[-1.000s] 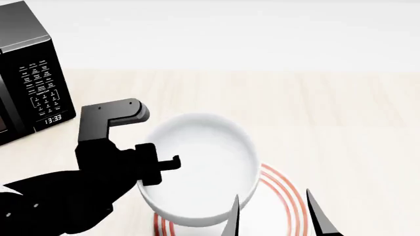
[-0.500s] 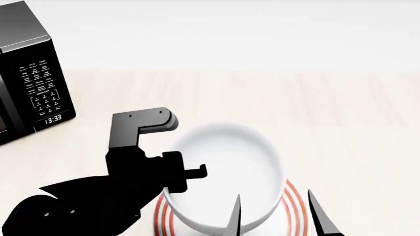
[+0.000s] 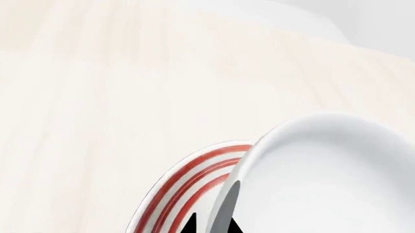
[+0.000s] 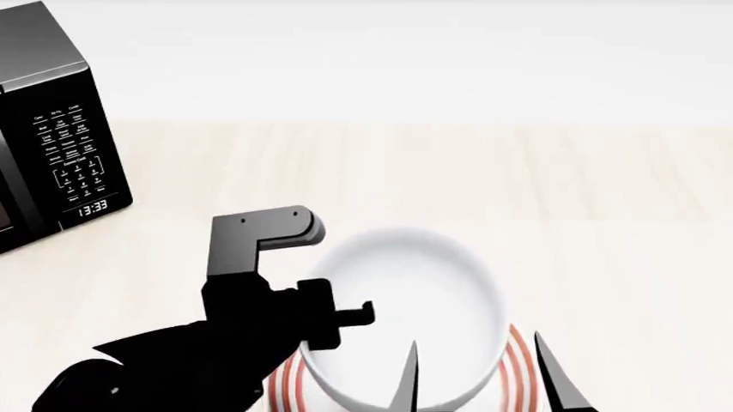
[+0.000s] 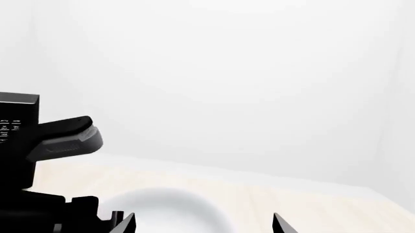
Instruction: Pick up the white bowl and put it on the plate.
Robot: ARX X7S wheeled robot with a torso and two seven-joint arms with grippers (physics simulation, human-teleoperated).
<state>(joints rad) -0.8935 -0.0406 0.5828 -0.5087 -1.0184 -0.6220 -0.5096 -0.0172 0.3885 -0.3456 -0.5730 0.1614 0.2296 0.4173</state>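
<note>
A black microwave [image 4: 46, 129] is seen at the far left of the pale wooden table [image 4: 550, 189], well apart from the work. Nearer the middle, the white bowl [image 4: 401, 313] is held by its left rim in the left gripper [image 4: 338, 316], whose jaws are closed on the rim, one finger inside and one outside, as is shown in the left wrist view. The bowl is carried over the plate [image 4: 521, 360], whose red rings show at the bowl's right and lower left; whether the bowl's base touches the plate cannot be told.

The placing step is judged to be in hand and near its end. A short lowering onto the plate's centre is called for next, followed by an opening of the jaws and a clear lift away.

At the lower right, the right gripper [image 4: 475, 378] is held with its fingers spread apart and nothing between them, just beside the bowl's near edge. It is the only thing close enough to be struck; otherwise the table around the plate is unobstructed.
</note>
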